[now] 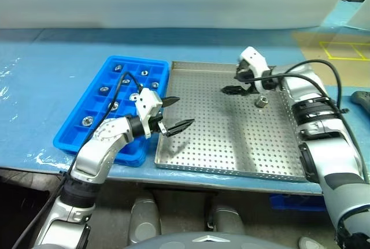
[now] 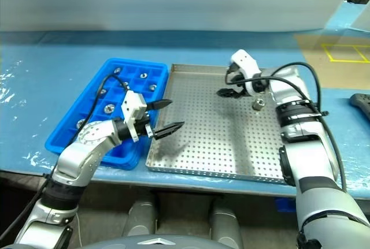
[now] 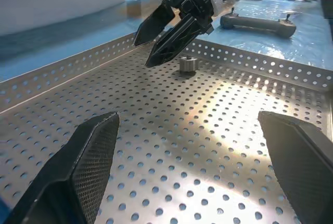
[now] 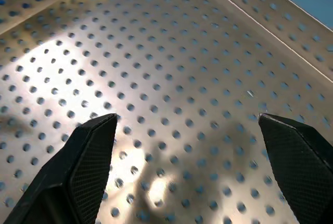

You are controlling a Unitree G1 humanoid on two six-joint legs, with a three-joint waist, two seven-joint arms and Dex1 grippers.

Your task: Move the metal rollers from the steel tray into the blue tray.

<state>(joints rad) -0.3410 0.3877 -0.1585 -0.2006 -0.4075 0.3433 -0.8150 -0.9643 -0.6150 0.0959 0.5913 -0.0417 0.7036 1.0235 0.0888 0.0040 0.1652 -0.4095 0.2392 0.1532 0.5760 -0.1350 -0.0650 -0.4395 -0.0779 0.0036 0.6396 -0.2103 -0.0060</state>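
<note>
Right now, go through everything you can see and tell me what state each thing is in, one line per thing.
Left hand: open, holding nothing, over the steel tray's left edge.
Right hand: open, holding nothing, above the steel tray near the roller.
Roller: lying loose in the steel tray, untouched.
Steel tray: flat on the table, one roller left in it.
Blue tray: several compartments hold rollers.

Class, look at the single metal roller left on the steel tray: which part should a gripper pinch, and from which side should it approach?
Pinch the roller across its outer round wall, coming from above. It seems to stand on its flat end on the steel tray, apart from the rim, so both sides are free.
</note>
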